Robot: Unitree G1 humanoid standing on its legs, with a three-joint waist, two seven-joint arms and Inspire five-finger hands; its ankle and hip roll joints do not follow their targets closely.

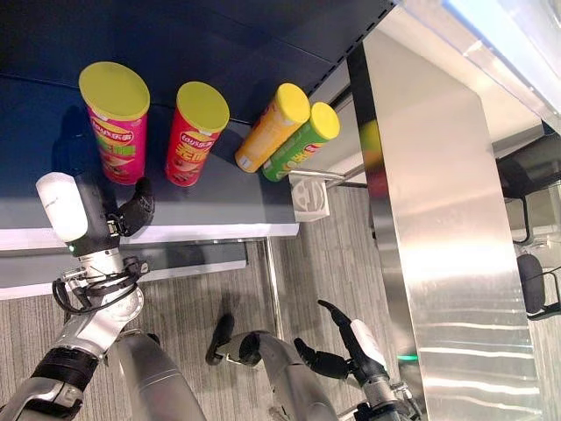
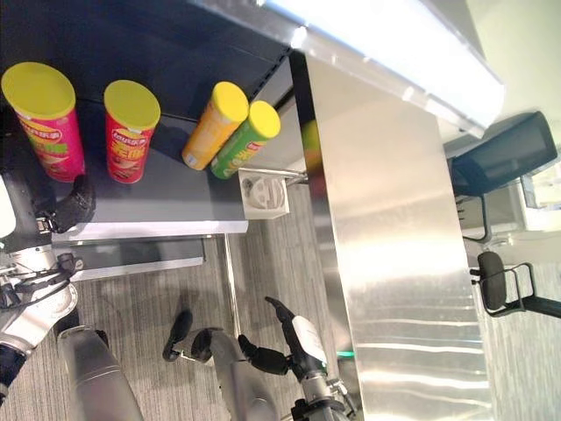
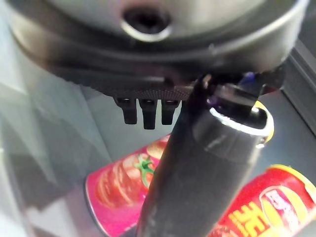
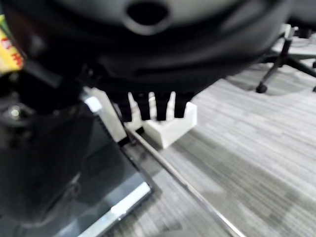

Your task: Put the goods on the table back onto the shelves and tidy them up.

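Four cans (image 1: pixel 198 132) standing on shelf (image 1: pixel 219 206); likely near finished. Left hand (image 1: pixel 131 213) at shelf edge, right hand (image 1: pixel 351 346) low: fingers released, holding nothing.

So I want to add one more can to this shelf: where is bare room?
Bare shelf lies along the front edge, right of the left hand. Crowded behind: pink can, red can, orange can, green can.

4 lidded snack tubes (image 1: pixel 197 132), 1 white box (image 1: pixel 309 196), perhaps 2 chairs (image 2: pixel 504 158).
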